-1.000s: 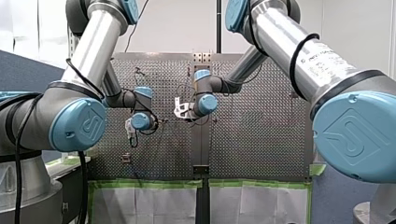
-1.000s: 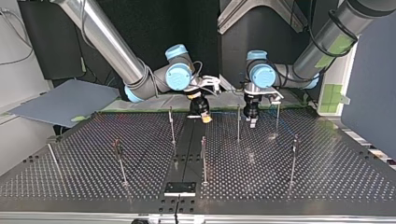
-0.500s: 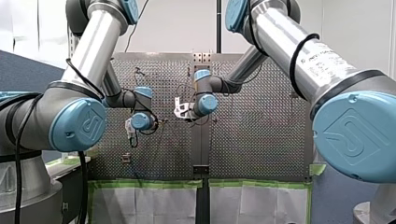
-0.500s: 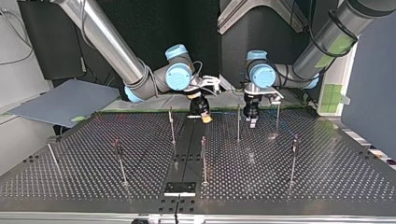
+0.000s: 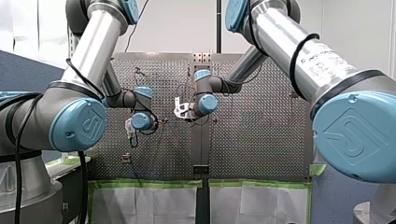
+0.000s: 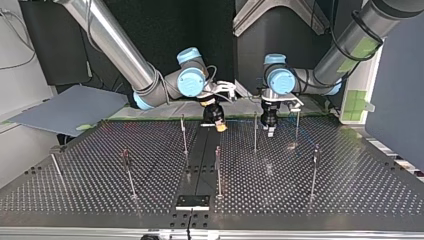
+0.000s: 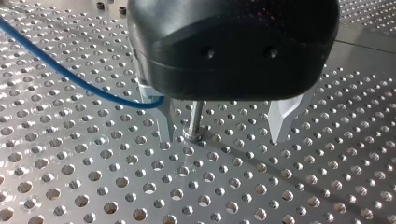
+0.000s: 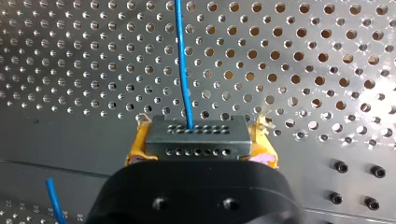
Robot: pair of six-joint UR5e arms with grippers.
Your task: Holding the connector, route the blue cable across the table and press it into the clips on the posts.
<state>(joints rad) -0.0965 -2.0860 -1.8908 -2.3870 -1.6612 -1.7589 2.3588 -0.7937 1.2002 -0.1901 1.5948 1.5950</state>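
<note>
In the right wrist view my right gripper [image 8: 198, 145] is shut on a grey connector block [image 8: 196, 132], held between its yellow pads [image 8: 136, 143]. The blue cable [image 8: 182, 65] leaves the connector's face and runs away over the perforated table [image 8: 303, 60]. In the left wrist view my left gripper [image 7: 220, 139] stands open just above the table, its metal fingers [image 7: 164, 120] on either side of a post's base [image 7: 194, 125]. The blue cable [image 7: 70, 77] curves in behind one finger. In the top view my right gripper [image 6: 216, 123] and my left gripper [image 6: 270, 128] hang near the table's far edge.
Several thin upright posts stand across the table, such as post [image 6: 184, 134], post [image 6: 255, 131] and post [image 6: 218, 170]. A black plate [image 6: 192, 202] lies at the near edge in the top view. Green tape [image 5: 144, 184] lines the table's edge in the front view.
</note>
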